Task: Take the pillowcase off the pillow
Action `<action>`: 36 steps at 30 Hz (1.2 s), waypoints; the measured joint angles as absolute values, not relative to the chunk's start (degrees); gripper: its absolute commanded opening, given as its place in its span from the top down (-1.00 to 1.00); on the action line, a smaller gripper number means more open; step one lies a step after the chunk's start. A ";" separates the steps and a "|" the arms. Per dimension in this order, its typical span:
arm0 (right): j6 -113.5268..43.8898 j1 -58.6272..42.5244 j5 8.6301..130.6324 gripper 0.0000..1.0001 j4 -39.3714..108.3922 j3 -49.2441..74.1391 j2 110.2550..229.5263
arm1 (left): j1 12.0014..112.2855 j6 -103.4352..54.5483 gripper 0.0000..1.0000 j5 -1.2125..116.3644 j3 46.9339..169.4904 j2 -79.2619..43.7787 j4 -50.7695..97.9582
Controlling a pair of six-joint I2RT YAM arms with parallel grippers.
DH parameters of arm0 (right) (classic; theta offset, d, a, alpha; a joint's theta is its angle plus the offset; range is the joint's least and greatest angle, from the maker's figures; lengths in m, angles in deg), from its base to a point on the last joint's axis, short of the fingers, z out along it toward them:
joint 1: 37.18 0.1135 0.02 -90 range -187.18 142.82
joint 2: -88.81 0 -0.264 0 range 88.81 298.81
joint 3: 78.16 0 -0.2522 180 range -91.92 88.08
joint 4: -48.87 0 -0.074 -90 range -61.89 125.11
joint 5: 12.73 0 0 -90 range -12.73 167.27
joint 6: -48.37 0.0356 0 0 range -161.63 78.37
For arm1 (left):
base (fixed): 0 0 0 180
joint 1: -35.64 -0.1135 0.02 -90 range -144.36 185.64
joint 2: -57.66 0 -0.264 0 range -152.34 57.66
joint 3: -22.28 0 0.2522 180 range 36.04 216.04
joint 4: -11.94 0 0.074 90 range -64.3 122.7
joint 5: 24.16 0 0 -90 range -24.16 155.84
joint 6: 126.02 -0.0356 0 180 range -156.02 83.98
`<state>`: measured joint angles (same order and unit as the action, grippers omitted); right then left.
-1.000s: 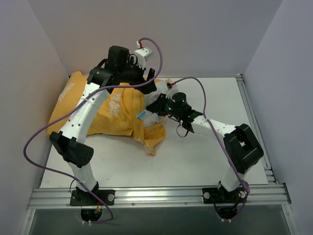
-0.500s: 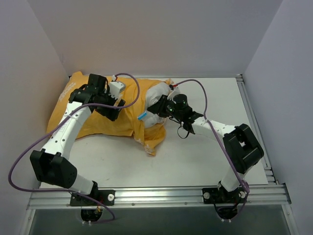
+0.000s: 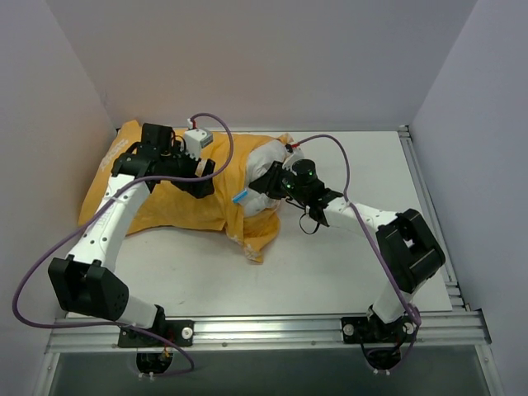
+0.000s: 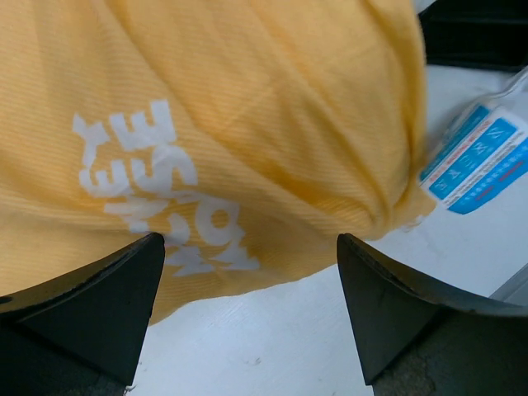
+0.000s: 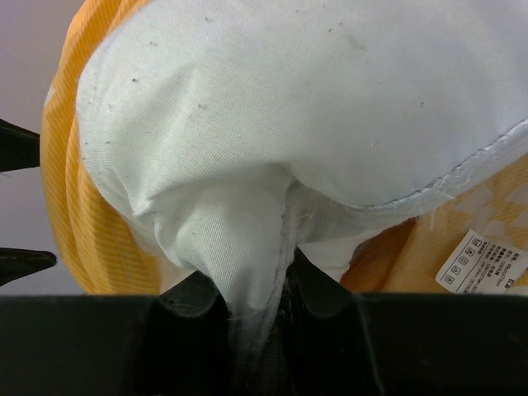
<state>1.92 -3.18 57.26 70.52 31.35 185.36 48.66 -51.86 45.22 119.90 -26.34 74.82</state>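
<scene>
The orange-yellow pillowcase (image 3: 157,202) lies at the table's back left with the white pillow (image 3: 266,157) bulging out of its right end. My right gripper (image 3: 266,183) is shut on a pinched corner of the pillow (image 5: 272,124), with orange cloth (image 5: 74,206) on both sides. My left gripper (image 3: 200,175) is open just above the pillowcase near its open end. In the left wrist view its fingers (image 4: 99,305) stand wide apart over the white-lettered fabric (image 4: 247,99) and bare table. The blue-and-white tag (image 4: 483,161) shows at the right and in the top view (image 3: 240,195).
A white care label (image 5: 487,264) hangs on the orange cloth. Grey walls close in the left, back and right. An aluminium rail (image 3: 264,330) runs along the front edge and another (image 3: 429,206) along the right. Bare table (image 3: 330,264) lies in front.
My left arm has come down from high over the pillow and swung left, its open gripper now low over the pillowcase. The right gripper has kept its hold on the pillow.
</scene>
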 measured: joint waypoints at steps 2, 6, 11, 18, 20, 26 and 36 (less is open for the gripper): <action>1.87 -3.18 57.26 1.00 70.39 31.35 185.36 | 48.68 -50.57 -0.90 42.94 121.03 -26.45 74.28; 1.85 -3.16 57.28 1.00 70.18 31.35 185.36 | 48.68 -47.97 -0.81 42.24 123.61 -28.88 72.66; 1.81 -3.16 57.28 1.00 69.45 31.33 185.36 | 48.66 -45.45 -0.05 45.06 124.99 -35.00 70.82; 1.85 -3.70 57.26 1.00 68.19 31.33 185.10 | 49.10 -45.78 0.95 48.32 124.05 -35.94 69.58; 2.09 -4.23 56.56 1.00 67.77 31.33 184.42 | 49.16 -46.39 0.95 49.24 122.74 -35.06 69.10; 4.43 -9.37 50.57 1.00 68.30 35.02 177.80 | 47.74 -50.59 0.96 51.90 117.78 -29.32 66.95; 1.72 -13.15 47.69 1.00 62.85 48.27 159.35 | 37.36 -52.86 0.95 50.66 116.88 -30.58 67.30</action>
